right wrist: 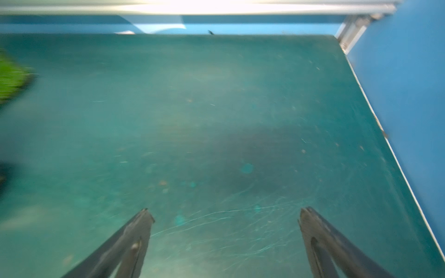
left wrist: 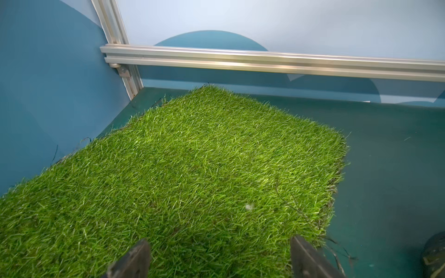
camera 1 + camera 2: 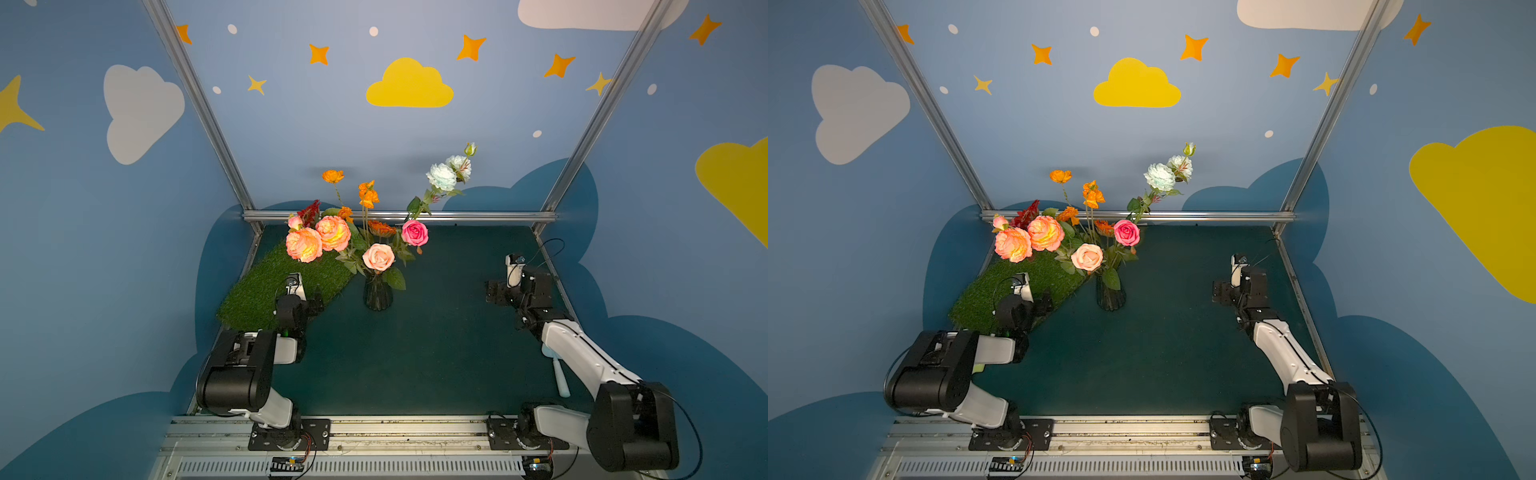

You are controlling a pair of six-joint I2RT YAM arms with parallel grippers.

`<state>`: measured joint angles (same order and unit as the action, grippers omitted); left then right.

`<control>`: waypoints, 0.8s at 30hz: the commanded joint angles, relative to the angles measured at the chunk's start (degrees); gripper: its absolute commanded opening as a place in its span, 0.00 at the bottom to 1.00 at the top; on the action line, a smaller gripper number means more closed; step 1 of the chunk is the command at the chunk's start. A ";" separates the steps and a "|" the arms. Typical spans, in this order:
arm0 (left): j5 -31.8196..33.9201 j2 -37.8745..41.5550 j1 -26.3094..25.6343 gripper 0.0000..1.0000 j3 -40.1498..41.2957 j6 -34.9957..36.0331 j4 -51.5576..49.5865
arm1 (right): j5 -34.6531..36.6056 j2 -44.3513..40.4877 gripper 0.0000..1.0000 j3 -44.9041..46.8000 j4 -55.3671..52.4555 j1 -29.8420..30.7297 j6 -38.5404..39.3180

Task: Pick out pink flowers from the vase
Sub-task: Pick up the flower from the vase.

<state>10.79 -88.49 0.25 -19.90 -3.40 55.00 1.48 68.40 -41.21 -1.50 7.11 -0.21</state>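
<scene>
You have open tabletop (image 3: 440, 340) between the vase (image 3: 377, 295) and the right hand (image 1: 226, 214), so that side is free. Left of the vase, the peach-pink blooms (image 3: 318, 243) overhang the grass mat (image 3: 253, 299). The pale pink rose (image 3: 378, 257) and leaves crowd the neck. The back rail (image 3: 399, 216) bounds the far edge.

Wide-apart jaws above grass mat (image 2: 192, 168) on green table (image 2: 390, 168)

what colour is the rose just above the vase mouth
The rose above the vase is pale peachy pink, clearest in a top view.
</scene>
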 commanded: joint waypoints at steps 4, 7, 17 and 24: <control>0.59 0.87 -1.45 0.91 -0.65 3.02 -0.97 | -1.41 -7.06 0.97 -1.74 -8.08 3.23 -0.19; 0.15 12.52 -4.28 0.92 -3.48 5.67 -17.62 | -3.07 -9.29 0.97 -0.29 -5.48 3.97 -0.27; 9.48 30.64 -8.46 0.88 -3.09 -2.70 -35.60 | -3.20 -10.67 0.97 -5.43 -11.24 10.72 -0.76; 4.65 48.98 -12.61 0.69 3.14 -6.17 -43.88 | -6.54 -14.42 0.97 -6.40 -15.66 13.33 -3.66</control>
<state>18.28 -43.90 -11.46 -19.59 -7.49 16.08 -2.96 55.79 -46.30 -13.85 19.79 -1.80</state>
